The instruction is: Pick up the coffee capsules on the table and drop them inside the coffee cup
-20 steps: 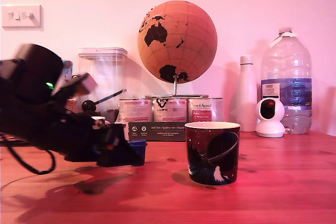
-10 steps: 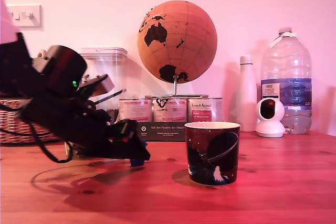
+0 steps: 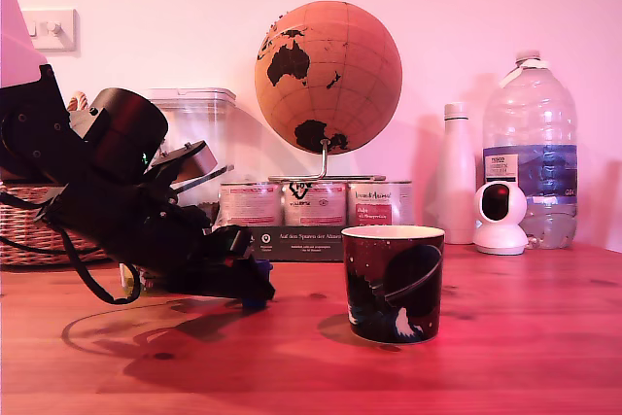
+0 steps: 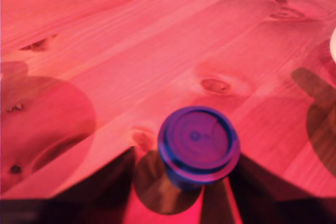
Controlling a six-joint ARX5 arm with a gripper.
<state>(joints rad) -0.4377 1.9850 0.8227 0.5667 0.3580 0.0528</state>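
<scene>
On the wooden table nearest the camera stood the dark coffee cup, upright with a pale rim and a ringed-planet print on its side, a little toward the exterior view's right of centre. To the exterior view's left of it, apart from it, the black arm slanted down to the gripper, whose tip hung low over the tabletop and threw a broad shadow on the wood. At that tip a bit of blue showed, the dark blue capsule, mostly hidden there by the fingers. The wrist view gave it more plainly: the capsule sat between the two dark fingers, its round wide rim facing the camera and its narrower body below, with the knotted wood and its own shadow beneath it (whether it touched the table I could not tell). The gripper was closing on that capsule, a finger at each side of it. Only this one pod could be seen in either view. Behind the arm, at the exterior view's left, a wicker basket rested on the table, and a clear lidded container stood past it. Farther back a row of tins lined the wall under an orange globe on a stand. At the exterior view's right stood a white bottle, a small white camera and a large water bottle. A light switch sat on the wall.
</scene>
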